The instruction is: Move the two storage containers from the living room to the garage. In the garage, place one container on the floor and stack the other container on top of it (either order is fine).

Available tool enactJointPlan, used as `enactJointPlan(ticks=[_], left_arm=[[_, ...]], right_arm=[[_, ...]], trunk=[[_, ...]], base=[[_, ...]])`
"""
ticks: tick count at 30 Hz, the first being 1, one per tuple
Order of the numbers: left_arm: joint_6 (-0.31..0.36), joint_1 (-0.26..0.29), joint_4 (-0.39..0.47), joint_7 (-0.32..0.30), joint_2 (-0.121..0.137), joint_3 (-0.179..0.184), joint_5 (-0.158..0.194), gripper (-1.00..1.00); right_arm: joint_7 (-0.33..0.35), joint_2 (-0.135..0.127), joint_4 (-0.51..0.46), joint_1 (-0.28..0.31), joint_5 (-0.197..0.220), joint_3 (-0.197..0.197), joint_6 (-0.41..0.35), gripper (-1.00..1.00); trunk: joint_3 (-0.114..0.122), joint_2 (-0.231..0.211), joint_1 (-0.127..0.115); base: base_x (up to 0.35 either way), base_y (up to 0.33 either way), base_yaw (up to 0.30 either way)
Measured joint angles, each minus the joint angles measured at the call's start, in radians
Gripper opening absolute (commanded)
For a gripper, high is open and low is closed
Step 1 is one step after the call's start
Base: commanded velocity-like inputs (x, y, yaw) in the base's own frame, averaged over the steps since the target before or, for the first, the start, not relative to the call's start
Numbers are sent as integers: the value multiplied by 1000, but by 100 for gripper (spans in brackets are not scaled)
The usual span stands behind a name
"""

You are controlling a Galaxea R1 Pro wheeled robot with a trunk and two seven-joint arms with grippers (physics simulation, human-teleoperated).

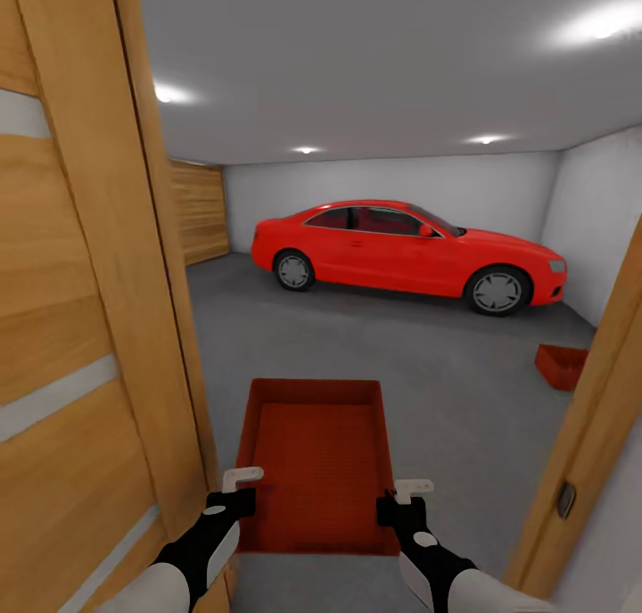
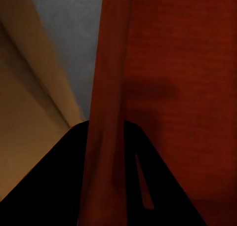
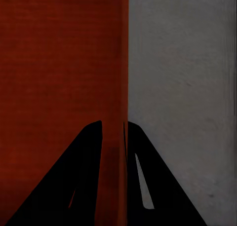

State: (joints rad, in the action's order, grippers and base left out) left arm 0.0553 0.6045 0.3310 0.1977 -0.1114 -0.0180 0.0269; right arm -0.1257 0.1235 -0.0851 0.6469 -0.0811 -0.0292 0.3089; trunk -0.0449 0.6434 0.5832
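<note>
White forearms, black wrists, left pincer (image 1: 239, 488) and right pincer (image 1: 408, 492) with pale grey fingers.

**Quick count from the garage doorway**

Two red boxes: one (image 1: 316, 452) held up front, the other (image 1: 560, 366) on the concrete floor (image 1: 428, 363) by the right wall. One red car (image 1: 406, 252). Two grippers, left (image 1: 234, 492) and right (image 1: 406, 499). Four ceiling lights (image 1: 306, 150).

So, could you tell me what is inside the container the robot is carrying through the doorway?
The carried container looks empty: only its bare red bottom and inner walls show. The left gripper and right gripper clamp its side walls. The concrete floor directly beneath it is covered.
</note>
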Motion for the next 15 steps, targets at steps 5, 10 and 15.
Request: enactJointPlan(ticks=[5,10,15], left_arm=[[0,0,1,2,0,3,3,-100],[0,0,1,3,0,6,5,-100],[0,0,1,3,0,6,5,-100]], right_arm=[[0,0,0,0,0,0,2,-100],[0,0,0,0,0,0,2,-100],[-1,0,0,0,1,0,2,-100]], trunk=[[0,0,0],[0,0,0],[0,0,0]], base=[[240,57,-255],[169,5,-255],[161,1,-255]])
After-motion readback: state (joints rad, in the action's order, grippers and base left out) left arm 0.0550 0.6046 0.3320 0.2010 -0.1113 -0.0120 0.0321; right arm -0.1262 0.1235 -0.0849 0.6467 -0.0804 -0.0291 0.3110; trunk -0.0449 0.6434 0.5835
